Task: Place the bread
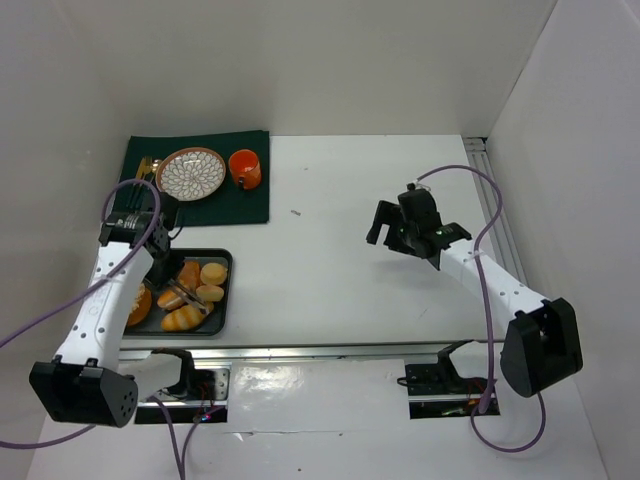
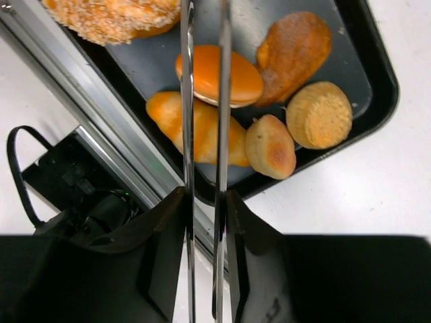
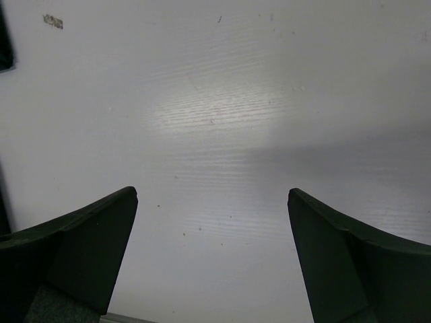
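The bread [image 1: 140,301], a large golden-orange bun, lies at the left end of the black tray [image 1: 226,290], half hidden under my left arm. Only its crumbly edge [image 2: 114,17] shows at the top of the left wrist view. My left gripper [image 2: 205,195] is shut on a pair of metal tongs [image 2: 188,101]. The tong blades stand a little apart, straddling a smooth orange bun [image 2: 239,77] in the tray's middle, away from the bread. My right gripper [image 3: 212,195] hangs open over bare white table [image 3: 222,101], far right of the tray [image 1: 385,228].
The tray also holds a long ridged loaf [image 2: 202,128], a brown roll [image 2: 293,50] and small round buns [image 2: 318,114]. Behind it, a green cloth [image 1: 225,200] carries a patterned plate [image 1: 190,172] and an orange cup [image 1: 245,168]. A metal rail [image 1: 300,350] runs along the near edge.
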Robot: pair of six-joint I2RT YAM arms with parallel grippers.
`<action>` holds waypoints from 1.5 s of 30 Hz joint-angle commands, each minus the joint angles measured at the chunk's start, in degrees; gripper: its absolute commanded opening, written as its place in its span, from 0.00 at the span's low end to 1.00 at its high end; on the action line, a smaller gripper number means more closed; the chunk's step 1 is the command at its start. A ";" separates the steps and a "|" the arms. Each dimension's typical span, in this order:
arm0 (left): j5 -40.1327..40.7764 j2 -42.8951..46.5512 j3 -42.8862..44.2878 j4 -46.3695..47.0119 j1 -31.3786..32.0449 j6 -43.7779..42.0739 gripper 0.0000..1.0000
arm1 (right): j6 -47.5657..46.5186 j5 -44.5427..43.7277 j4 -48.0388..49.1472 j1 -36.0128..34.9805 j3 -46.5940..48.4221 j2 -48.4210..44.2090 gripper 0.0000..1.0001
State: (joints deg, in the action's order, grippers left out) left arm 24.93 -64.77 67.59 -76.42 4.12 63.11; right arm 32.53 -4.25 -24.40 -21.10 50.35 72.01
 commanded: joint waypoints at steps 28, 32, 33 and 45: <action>-0.58 -3.43 5.62 0.92 -8.60 -7.83 0.57 | -3.88 3.11 1.38 0.80 5.73 2.52 1.00; 1.35 -2.73 6.32 0.92 -8.60 -8.44 0.58 | -3.88 3.11 1.38 0.80 5.11 2.52 1.00; 2.57 -2.73 7.11 0.40 -8.60 -8.44 0.59 | -3.88 3.11 1.38 0.80 5.11 2.52 1.00; 3.12 -2.73 4.66 0.40 -11.41 -9.76 0.63 | -3.88 4.25 2.52 0.80 5.11 3.05 1.00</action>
State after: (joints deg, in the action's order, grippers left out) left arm 27.18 -68.20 73.23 -76.07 -6.02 55.24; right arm 29.45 -0.36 -23.97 -20.69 53.60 75.16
